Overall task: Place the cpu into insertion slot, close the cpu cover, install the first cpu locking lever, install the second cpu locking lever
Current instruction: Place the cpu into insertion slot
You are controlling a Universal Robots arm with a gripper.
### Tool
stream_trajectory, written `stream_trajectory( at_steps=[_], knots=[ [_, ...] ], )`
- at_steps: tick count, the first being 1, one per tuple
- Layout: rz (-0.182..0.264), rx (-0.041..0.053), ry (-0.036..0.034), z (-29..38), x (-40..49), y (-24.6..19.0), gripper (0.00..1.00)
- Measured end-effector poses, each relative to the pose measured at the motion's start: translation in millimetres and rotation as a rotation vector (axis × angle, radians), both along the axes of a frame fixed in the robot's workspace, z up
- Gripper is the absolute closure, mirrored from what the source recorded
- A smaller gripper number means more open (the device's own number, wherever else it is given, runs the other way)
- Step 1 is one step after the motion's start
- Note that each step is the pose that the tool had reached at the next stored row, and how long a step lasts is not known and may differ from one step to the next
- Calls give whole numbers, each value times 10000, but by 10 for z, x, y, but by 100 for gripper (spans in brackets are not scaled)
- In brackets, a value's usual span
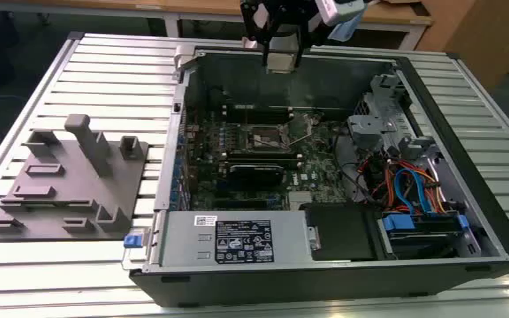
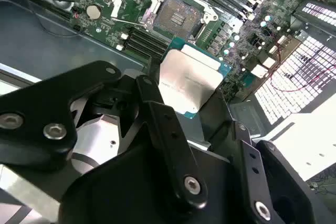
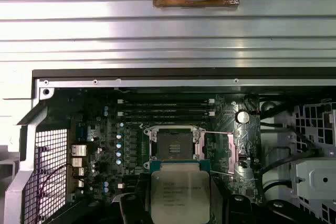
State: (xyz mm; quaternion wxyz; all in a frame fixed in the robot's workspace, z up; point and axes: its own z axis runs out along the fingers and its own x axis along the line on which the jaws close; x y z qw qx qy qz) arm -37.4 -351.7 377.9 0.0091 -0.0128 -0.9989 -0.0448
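Exterior view's left: grey fixture (image 1: 60,192) on the slatted counter (image 1: 104,66), well apart from the work. Centre: case (image 1: 325,281) lies on its side with the open side up, likely so the board (image 1: 307,179) faces up for a straight-down reach. Socket (image 1: 268,137) sits mid-board. In the first wrist view the socket (image 3: 173,144) looks bare with its dark contact field exposed, so it reads as ready to take the chip. End effector (image 1: 280,53) hangs high over the case's far wall, well above the board, not yet over the socket. It is closed part-way, pinching the cpu (image 1: 280,64) by two opposite edges. The edge grip probably keeps the metal face and underside untouched. In the second wrist view the cpu (image 2: 189,85) sits between dark fingers (image 2: 152,103), silver face toward the camera, with the socket (image 2: 176,17) well apart beyond it. In the first wrist view the cpu (image 3: 180,195) is likewise apart from the socket. Exterior view's right: drive cage (image 1: 378,122) and cables (image 1: 409,189), off to the side of the socket.
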Motion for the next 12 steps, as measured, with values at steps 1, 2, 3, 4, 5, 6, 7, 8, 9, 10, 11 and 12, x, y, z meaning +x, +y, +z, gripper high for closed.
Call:
stream_trajectory(
  at_steps=[1,2,3,4,5,6,7,8,9,10,11,12],
  knots=[
    [0,0,0,0,0,0,46],
    [0,0,0,0,0,0,46],
    [0,0,0,0,0,0,46],
    [0,0,-1,0,0,0,46],
    [0,0,0,0,0,0,46],
    [0,0,0,0,0,0,46],
    [1,0,-1,0,0,0,46],
    [0,0,0,0,0,0,46],
    [0,0,0,0,0,0,46],
    [0,0,0,0,0,0,46],
    [0,0,0,0,0,0,46],
    [0,0,0,0,0,0,46]
  ],
)
